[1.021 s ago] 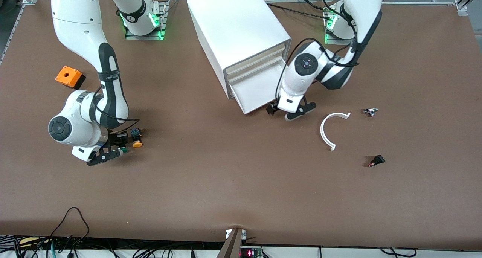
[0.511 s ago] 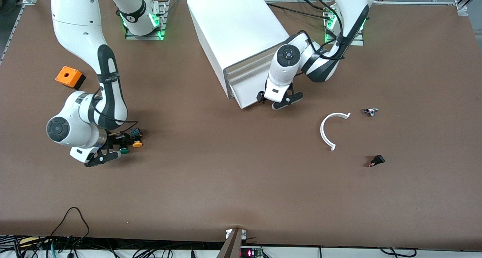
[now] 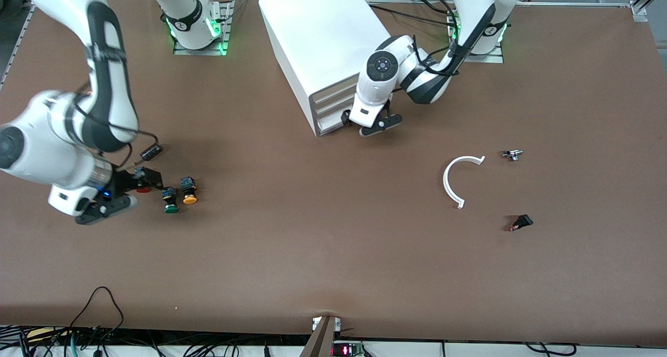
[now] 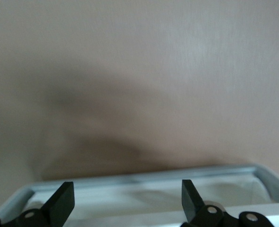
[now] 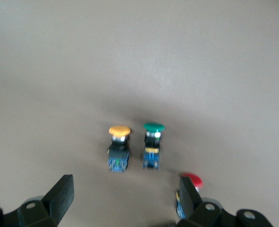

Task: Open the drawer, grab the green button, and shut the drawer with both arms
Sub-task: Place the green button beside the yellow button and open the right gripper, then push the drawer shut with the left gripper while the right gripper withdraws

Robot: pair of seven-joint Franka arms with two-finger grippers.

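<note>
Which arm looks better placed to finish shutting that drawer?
The left one. Its tool is already right at the drawer front, which looks nearly pushed in. The right tool, open and empty, is at its own end of the table beside the green button.

The left gripper (image 3: 368,123) hung low with its fingers (image 4: 63,204) spread apart, its arm bent sharply at the elbow. The right gripper (image 3: 121,193), fingers (image 5: 60,195) likewise parted, hung raised at the right arm's end.
</note>
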